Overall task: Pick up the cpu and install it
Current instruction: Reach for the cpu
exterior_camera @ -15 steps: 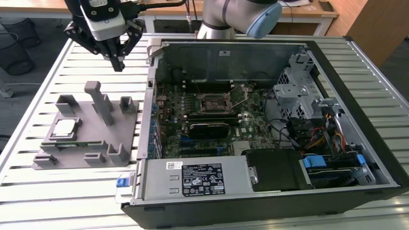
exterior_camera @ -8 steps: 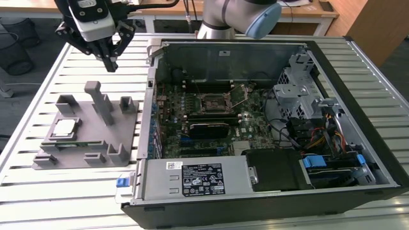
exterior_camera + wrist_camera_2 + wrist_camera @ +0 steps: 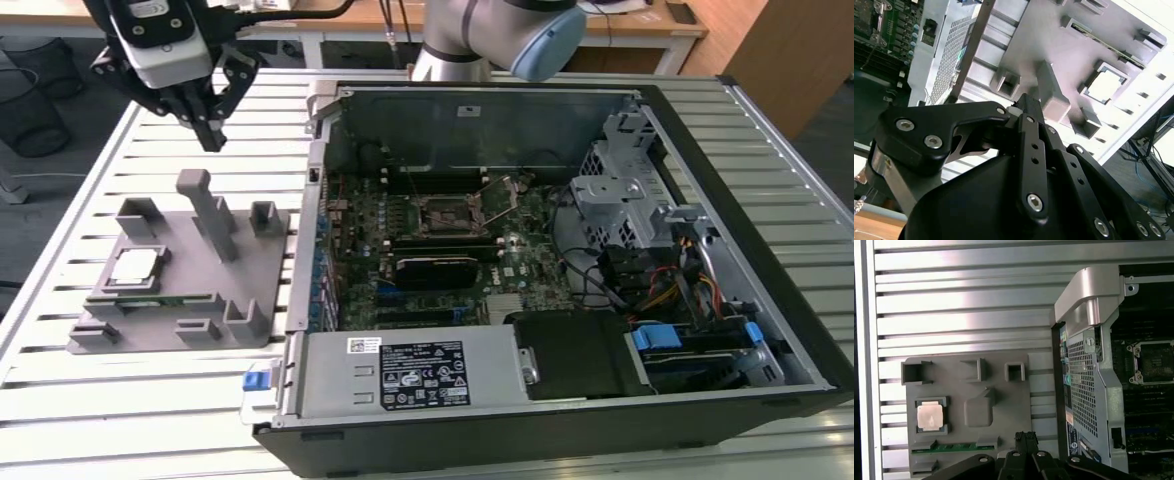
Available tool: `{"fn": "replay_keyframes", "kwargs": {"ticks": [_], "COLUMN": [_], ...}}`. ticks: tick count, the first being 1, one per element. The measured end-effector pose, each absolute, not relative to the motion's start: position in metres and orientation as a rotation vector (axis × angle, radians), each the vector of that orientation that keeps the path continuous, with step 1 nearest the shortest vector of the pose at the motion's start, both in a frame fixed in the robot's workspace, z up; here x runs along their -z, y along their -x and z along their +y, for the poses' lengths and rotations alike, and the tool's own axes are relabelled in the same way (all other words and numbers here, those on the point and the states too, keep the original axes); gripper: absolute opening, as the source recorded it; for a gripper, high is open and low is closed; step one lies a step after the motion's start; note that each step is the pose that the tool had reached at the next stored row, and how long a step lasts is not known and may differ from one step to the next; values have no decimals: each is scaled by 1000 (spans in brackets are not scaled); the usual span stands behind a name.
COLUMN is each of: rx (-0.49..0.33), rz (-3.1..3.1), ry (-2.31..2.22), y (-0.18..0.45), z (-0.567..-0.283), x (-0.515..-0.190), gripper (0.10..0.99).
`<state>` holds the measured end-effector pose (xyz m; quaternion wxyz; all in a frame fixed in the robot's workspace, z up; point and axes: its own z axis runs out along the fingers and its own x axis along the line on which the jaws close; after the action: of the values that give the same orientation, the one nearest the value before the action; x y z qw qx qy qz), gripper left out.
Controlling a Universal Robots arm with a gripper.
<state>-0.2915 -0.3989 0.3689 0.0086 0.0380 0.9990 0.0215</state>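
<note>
Plainly the pick-up step, with the grasp not yet made.
Open computer case (image 3: 561,425) lies at the exterior view's right, its socket (image 3: 451,212) bare; the grey fixture block (image 3: 200,300) sits just beside it; the cpu (image 3: 136,266) lies flat in a recess of that block, untouched; the gripper (image 3: 208,135) hangs above the block, well apart from the chip, fingers together and empty; by my judgement they must part and descend squarely over it.

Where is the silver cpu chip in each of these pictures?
Exterior view: the cpu lies in a square pocket of the grey fixture block, toward the exterior view's left.
Second wrist view: the cpu in that pocket, beside the tall post.
First wrist view: the cpu, same pocket, beside the tall post.
Shared landmark: the tall post.
</note>
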Motion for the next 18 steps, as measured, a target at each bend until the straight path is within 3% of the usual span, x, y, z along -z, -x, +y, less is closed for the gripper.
{"fn": "replay_keyframes", "kwargs": {"ticks": [18], "rx": [-67], "rz": [3122], "ry": [-119], "y": [339], "z": [-409], "x": [-363], "gripper": [106]}}
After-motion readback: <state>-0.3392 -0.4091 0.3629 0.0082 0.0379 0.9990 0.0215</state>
